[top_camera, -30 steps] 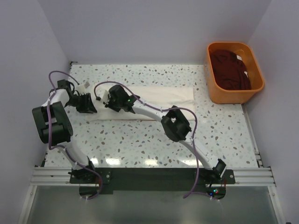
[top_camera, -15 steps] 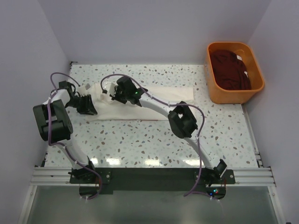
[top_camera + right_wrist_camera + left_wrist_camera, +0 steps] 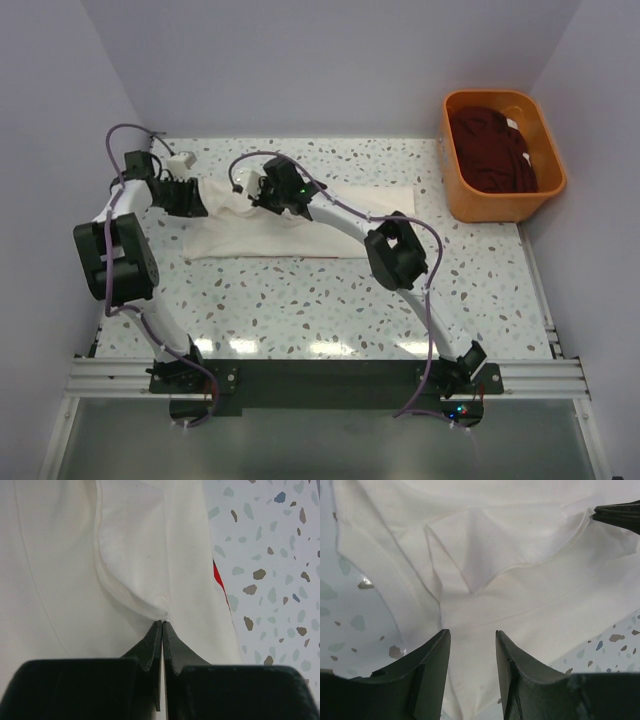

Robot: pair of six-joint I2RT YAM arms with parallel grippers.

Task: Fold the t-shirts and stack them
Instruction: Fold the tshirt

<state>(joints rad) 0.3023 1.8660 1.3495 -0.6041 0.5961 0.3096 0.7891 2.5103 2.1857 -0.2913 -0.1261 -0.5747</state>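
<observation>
Top external view is showing two arms reaching over the speckled table (image 3: 300,300), with two t-shirts in plain sight.

1. One cream-white t-shirt (image 3: 240,235) is lying stretched across the far half of the table. Its left end is bunching up between the two grippers.
2. One dark maroon t-shirt (image 3: 492,150) is sitting crumpled inside the single orange tub (image 3: 490,205) at the far right corner, well apart from both grippers.

The left gripper (image 3: 192,200) is hovering at the left end of the cream-white t-shirt. In the left wrist view its two fingers (image 3: 427,670) are standing spread apart, with white cloth lying in the gap between them.

The right gripper (image 3: 258,190) is working just beside it. In the right wrist view its two fingers are pressing together, pinching a curved fold of the cream-white t-shirt at their tips. One thin red strip (image 3: 218,580) is showing at the cloth's right edge.
</observation>
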